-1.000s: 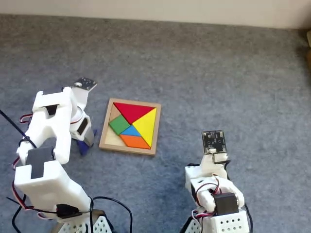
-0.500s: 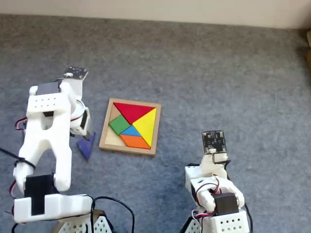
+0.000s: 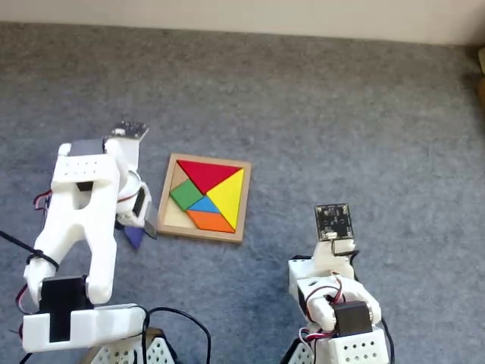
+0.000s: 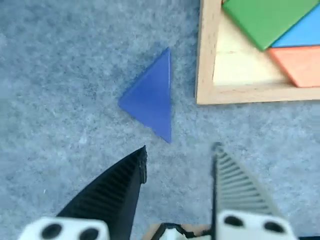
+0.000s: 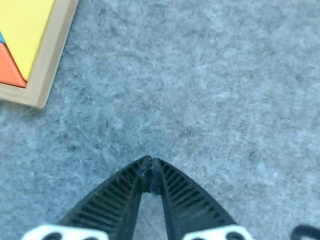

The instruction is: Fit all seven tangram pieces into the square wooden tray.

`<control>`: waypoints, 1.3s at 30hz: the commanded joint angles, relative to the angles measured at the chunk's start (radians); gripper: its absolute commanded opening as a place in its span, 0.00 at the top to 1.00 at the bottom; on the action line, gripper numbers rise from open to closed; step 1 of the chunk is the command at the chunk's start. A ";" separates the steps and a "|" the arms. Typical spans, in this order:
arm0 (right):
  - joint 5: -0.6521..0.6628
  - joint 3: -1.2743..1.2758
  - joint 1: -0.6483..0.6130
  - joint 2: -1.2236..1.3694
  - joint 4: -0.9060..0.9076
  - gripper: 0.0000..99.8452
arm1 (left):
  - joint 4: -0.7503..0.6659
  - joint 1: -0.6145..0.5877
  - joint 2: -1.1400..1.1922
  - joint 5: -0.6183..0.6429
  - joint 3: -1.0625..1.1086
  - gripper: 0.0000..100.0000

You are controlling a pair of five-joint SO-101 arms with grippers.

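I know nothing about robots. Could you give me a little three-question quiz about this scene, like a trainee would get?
1. True or false: the dark blue triangle lies inside the wooden tray.
2. Pick one. The left gripper is: A) shut on a piece; B) open and holding nothing, with the dark blue triangle just ahead of it; C) resting inside the wooden tray.
3. Fill the gap: the right gripper is ___ over bare carpet.

Key
1. False: it lies on the carpet beside the wooden tray.
2. B.
3. Shut.
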 commanded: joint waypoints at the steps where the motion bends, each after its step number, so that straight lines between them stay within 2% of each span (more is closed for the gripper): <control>1: -0.009 0.153 0.010 -0.015 -0.002 0.98 | -0.169 -0.067 -0.039 -0.023 0.070 0.70; 5: -0.009 0.153 0.010 -0.015 -0.002 0.98 | -0.345 -0.117 -0.039 -0.038 0.142 0.70; 9: -0.009 0.153 0.010 -0.015 -0.002 0.98 | -0.377 -0.122 -0.039 -0.117 0.174 0.70; 16: -0.009 0.153 0.010 -0.015 -0.002 0.98 | -0.364 -0.122 0.077 -0.121 0.099 0.70; 25: -0.009 0.153 0.010 -0.015 -0.002 0.98 | -0.218 -0.119 0.285 -0.123 -0.108 0.77; 39: -0.009 0.153 0.010 -0.015 -0.002 0.98 | -0.192 -0.117 0.297 -0.121 -0.114 0.83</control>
